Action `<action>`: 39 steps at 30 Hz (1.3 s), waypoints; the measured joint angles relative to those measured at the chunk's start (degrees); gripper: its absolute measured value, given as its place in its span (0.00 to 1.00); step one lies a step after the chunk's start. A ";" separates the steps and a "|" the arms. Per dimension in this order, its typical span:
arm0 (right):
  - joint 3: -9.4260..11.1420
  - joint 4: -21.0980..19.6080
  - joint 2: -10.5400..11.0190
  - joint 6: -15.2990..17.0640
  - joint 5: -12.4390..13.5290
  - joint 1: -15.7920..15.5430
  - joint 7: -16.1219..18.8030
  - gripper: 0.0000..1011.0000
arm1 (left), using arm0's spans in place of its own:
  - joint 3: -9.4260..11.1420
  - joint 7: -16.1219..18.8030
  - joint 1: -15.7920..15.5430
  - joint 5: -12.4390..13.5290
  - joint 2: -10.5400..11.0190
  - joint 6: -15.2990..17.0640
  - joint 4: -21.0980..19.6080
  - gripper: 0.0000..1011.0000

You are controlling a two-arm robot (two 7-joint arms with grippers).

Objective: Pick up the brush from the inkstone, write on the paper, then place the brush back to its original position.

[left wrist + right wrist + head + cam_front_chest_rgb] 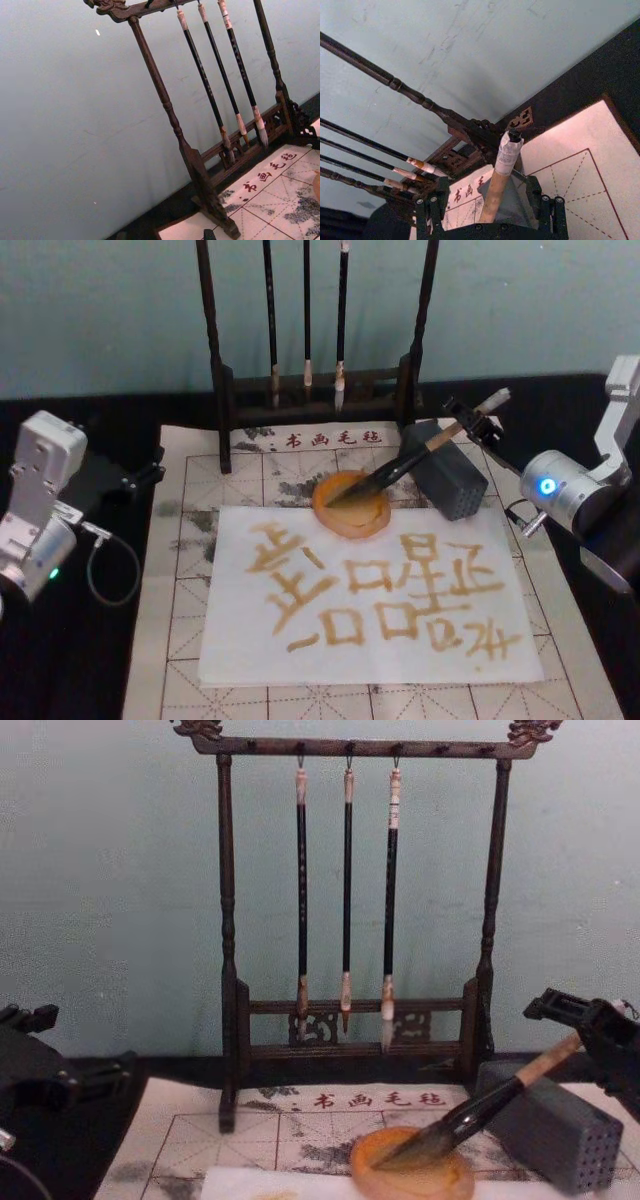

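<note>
The brush [400, 468] lies slanted, its dark tip resting in the orange inkstone [352, 524] and its tan handle leaning over the grey block. My right gripper [472, 425] stands open around the handle's upper end; the right wrist view shows the handle [497, 190] between the fingers [430, 212] with a gap on each side. From the chest view, the brush [470, 1115] slopes down into the inkstone [410, 1182]. The white paper [240, 640], covered in brown characters, lies just in front of the inkstone. My left gripper [150, 465] is parked open at the left, off the mat.
A dark wooden rack [225, 390] with three thin hanging brushes [307, 370] stands behind the inkstone. A grey perforated block [455, 480] sits right of it, under the handle. The beige gridded mat [180, 540] lies beneath everything.
</note>
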 joint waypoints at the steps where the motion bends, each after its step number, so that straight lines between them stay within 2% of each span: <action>1: -0.08 0.05 0.01 -0.19 0.22 0.05 -0.16 0.99 | 0.00 0.00 0.00 0.00 0.00 0.00 0.00 0.99; 18: -0.27 0.03 0.08 -0.79 0.81 0.07 -0.61 0.99 | 0.00 0.00 0.00 0.00 0.00 0.00 0.00 0.99; 21: -0.25 0.02 0.08 -0.76 0.76 0.07 -0.58 0.96 | 0.00 0.00 0.00 0.00 0.00 0.00 0.00 0.99; 30: -0.19 -0.02 0.09 -0.69 0.68 0.03 -0.51 0.75 | 0.00 0.00 0.00 0.00 0.00 0.00 0.00 0.99; 33: -0.19 -0.02 0.09 -0.67 0.66 0.03 -0.49 0.66 | 0.00 0.00 0.00 0.00 0.00 0.00 0.00 0.99; 34: -0.19 -0.02 0.09 -0.66 0.65 0.03 -0.48 0.60 | 0.00 0.00 0.00 0.00 0.00 0.00 0.00 0.99; 37: -0.19 -0.03 0.09 -0.64 0.64 0.03 -0.46 0.54 | 0.00 0.00 0.00 0.00 0.00 0.00 0.00 0.99; 39: -0.19 -0.02 0.09 -0.63 0.63 0.03 -0.45 0.46 | 0.00 0.00 0.00 0.00 0.00 0.00 0.00 0.99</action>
